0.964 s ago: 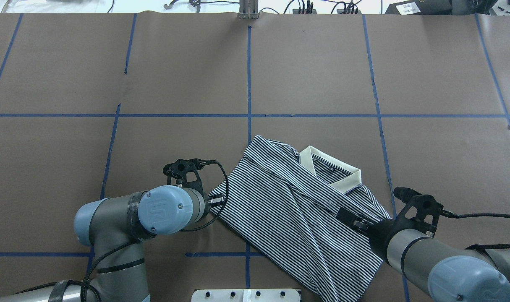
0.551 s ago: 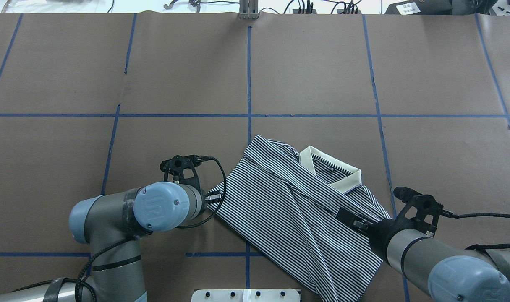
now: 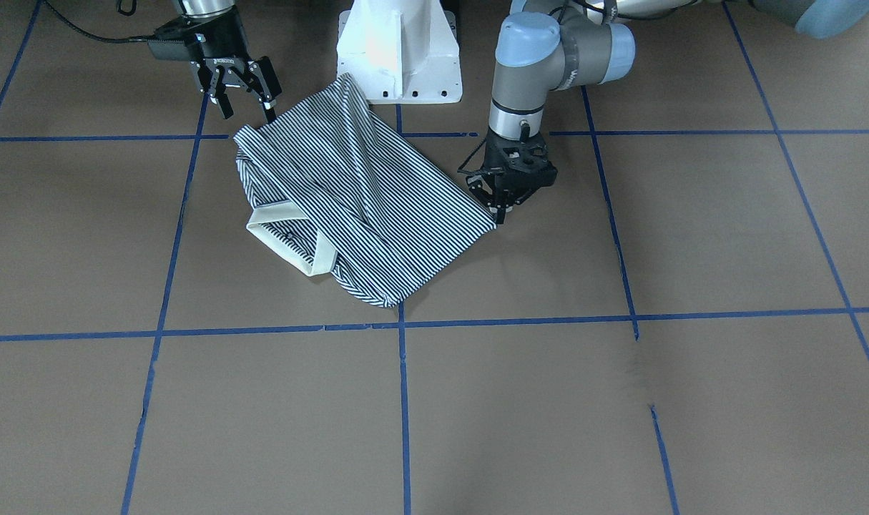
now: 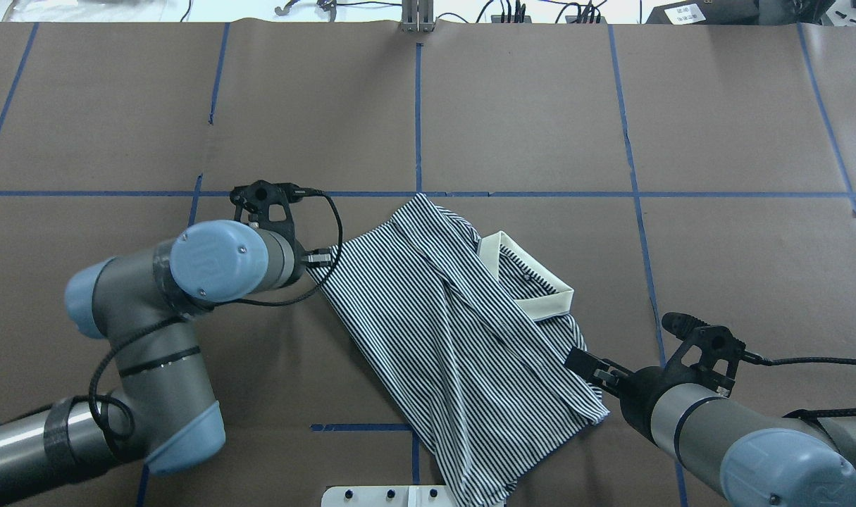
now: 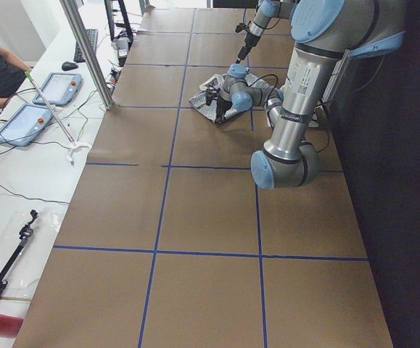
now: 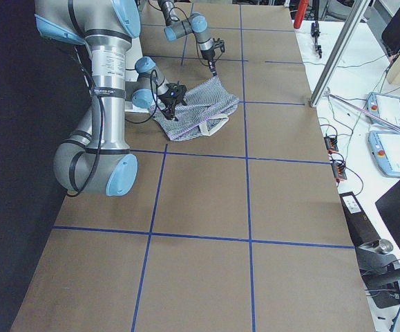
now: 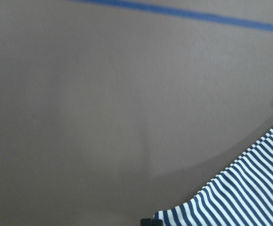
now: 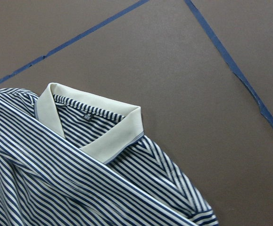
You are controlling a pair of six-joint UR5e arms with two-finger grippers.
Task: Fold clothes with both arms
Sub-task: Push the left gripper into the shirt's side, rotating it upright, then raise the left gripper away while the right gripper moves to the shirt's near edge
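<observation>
Starting at the near edge of the table (image 4: 540, 105), on the robot's side: the polo shirt (image 4: 442, 338) has one of its side ends right beside the white pedestal base (image 3: 398, 50), about midway along that edge. From there it runs away on a slant as one broad, folded striped piece. The hem looks turned up to the collar, with no sleeve sticking out.

A little further out, on the side towards the table's right end, is the right gripper (image 3: 250, 114). Its fingers are spread wide with nothing between them, so it has no hold. One fingertip sits just at the shirt's edge, and I cannot tell whether it touches the cloth.

Further out again, towards the left end, the left gripper (image 3: 501, 209) points down. Its fingers are pinched together on the shirt's left corner, low to the table. The left wrist view shows only striped cloth at the bottom of its frame and bare table beyond.

Beyond that lies the cream collar (image 8: 122, 134), face up and open towards the far right corner. The shirt's furthest tip reaches roughly the table's middle, well short of the far edge.

My read is that the cross fold, hem to collar, is done. The piece is skewed and shows a long diagonal crease. What is left looks like squaring and smoothing it.
</observation>
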